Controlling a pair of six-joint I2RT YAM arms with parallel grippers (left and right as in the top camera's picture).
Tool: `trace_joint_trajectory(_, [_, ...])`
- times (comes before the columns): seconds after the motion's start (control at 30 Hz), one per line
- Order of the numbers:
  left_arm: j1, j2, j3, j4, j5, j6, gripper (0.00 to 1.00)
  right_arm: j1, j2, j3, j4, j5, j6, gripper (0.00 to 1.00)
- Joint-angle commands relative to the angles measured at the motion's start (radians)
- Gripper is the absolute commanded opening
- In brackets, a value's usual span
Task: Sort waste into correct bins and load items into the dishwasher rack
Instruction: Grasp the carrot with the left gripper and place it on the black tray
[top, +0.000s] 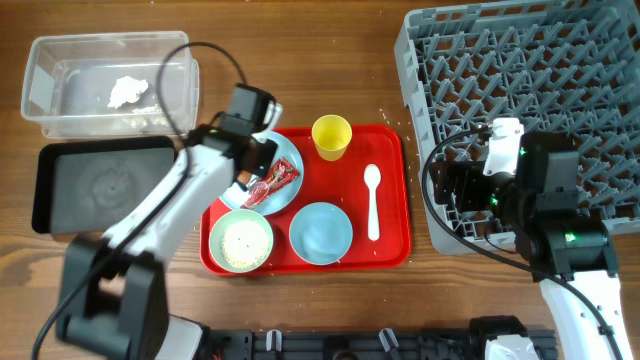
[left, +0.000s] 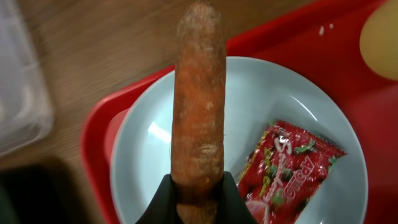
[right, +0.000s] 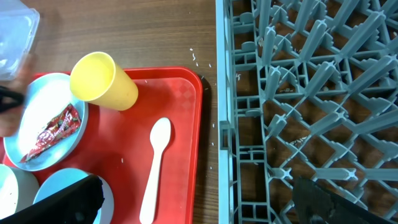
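Carrot stick (left: 199, 112) in left gripper above plate (left: 149, 162)

A red tray (top: 390, 150) lay flat near the middle of a brown wooden table (top: 330, 60). It was rectangular, with rounded corners and a raised rim. The wood grain ran left to right.

Both arms are the same build: white shell links with chunky black joint housings. The left arm (top: 150, 215) has a thin black cable looping off its wrist. The right arm (top: 560, 235) has a similar loop, plus little green lights glowing on the black parts. Fingers on the left gripper (left: 198, 190) and right gripper (right: 199, 199) are plain matte black.
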Motion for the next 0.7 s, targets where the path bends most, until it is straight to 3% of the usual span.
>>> trace_joint_trajectory(0.0, [0.078, -0.114, -0.001, -0.101, -0.021, -0.198, 0.04, -0.004, 0.003, 0.021, 0.0, -0.017, 0.006, 1.0])
trace_joint_trajectory(0.1, [0.177, -0.132, -0.002, -0.261, -0.021, -0.417, 0.04, -0.004, 0.003, 0.021, 0.0, -0.017, 0.006, 1.0])
trace_joint_trajectory(0.3, [0.407, -0.129, -0.004, -0.324, -0.021, -0.563, 0.04, -0.004, 0.003, 0.021, 0.0, -0.017, 0.006, 1.0])
trace_joint_trajectory(0.47, [0.615, -0.125, -0.005, -0.268, -0.021, -0.607, 0.04, -0.004, 0.003, 0.021, 0.0, -0.017, 0.007, 1.0])
trace_joint_trajectory(0.67, [0.828, -0.047, -0.005, -0.098, -0.021, -0.611, 0.04, -0.004, 0.003, 0.021, 0.0, -0.017, 0.006, 1.0])
